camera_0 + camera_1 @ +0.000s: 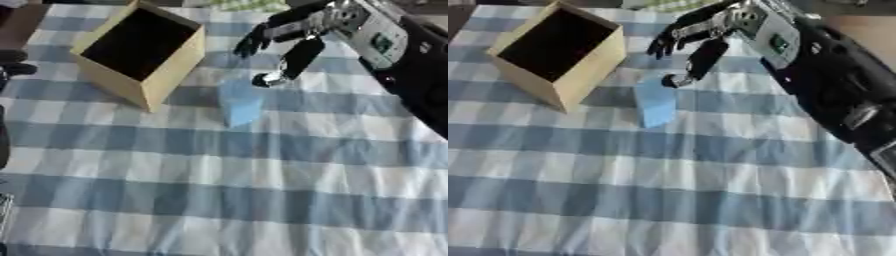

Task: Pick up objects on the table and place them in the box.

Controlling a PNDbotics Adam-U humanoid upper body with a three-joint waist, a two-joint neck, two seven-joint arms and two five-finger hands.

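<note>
My right hand (710,35) hovers, fingers relaxed and holding nothing, just beyond the blue block (655,102), right of the box (579,75).

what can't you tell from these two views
- Box contents: its inside is dark in both views.
- Right hand touching the light blue object or just above it: not clear from overhead.
- What the blue object is: blurred, only a pale block shape.
- Left hand: only partly in one view.
- Right forearm: cut off by the right edge.
</note>
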